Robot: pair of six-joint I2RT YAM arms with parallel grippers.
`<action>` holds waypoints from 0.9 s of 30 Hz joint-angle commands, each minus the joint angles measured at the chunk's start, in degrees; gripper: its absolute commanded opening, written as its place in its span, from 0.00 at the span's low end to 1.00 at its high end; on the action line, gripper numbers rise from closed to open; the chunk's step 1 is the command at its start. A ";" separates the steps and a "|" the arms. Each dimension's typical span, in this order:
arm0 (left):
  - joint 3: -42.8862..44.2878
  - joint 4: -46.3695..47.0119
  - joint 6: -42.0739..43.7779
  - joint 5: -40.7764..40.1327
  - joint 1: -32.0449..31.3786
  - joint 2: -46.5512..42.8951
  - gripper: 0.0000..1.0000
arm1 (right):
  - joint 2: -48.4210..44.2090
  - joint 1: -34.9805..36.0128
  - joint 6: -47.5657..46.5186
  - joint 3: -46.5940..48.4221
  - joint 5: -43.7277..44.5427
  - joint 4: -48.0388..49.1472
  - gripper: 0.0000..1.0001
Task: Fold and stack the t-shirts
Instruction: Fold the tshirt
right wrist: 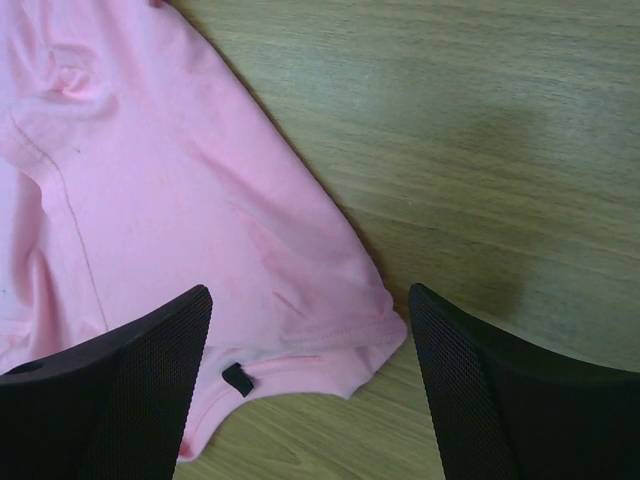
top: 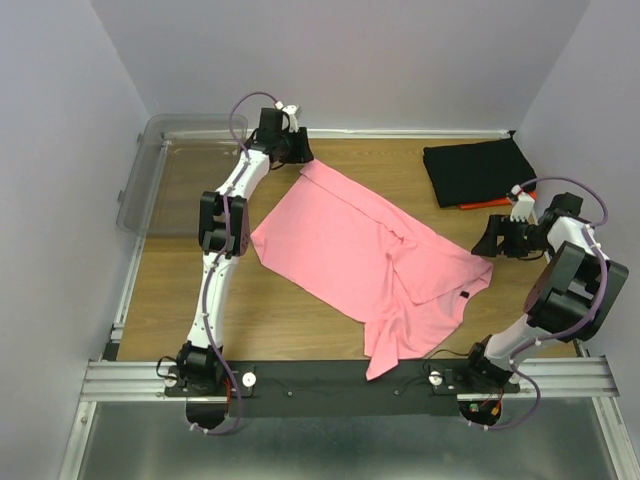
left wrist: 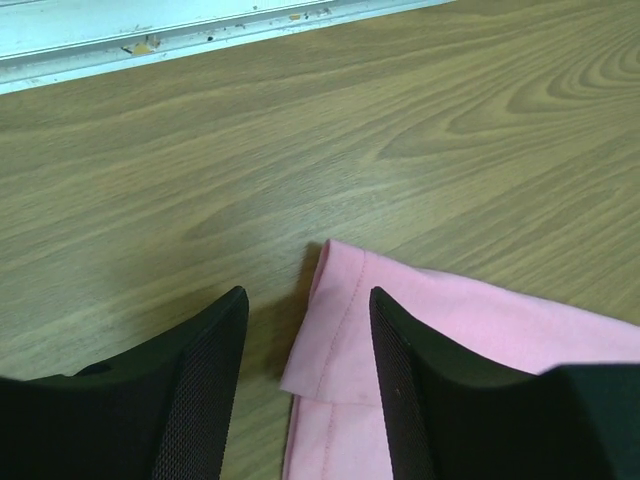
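Right now I am watching the pink shirt (top: 370,255) lying spread and rumpled across the middle of the table (top: 180,290), reaching from near the far edge down to the near edge. My left gripper (left wrist: 308,300) is hovering low at the shirt's far corner, jaws spread, with the hemmed corner lying loose between them. My right gripper (right wrist: 310,292) is standing wide open over the neck edge, by the dark label (right wrist: 237,379). The black shirt (top: 478,172) is sitting folded on the orange shirt (top: 482,205) in the far right corner.
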 commanded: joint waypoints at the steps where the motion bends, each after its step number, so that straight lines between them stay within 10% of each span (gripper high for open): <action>1: 3.31 -4.44 -1.16 3.30 -0.01 1.63 0.58 | 1.44 -0.85 0.22 1.88 -3.69 -0.27 0.85; 27: -4.78 -15.52 4.90 1.90 -2.38 -1.09 0.30 | 1.89 -1.73 0.75 1.97 -4.83 -0.35 0.84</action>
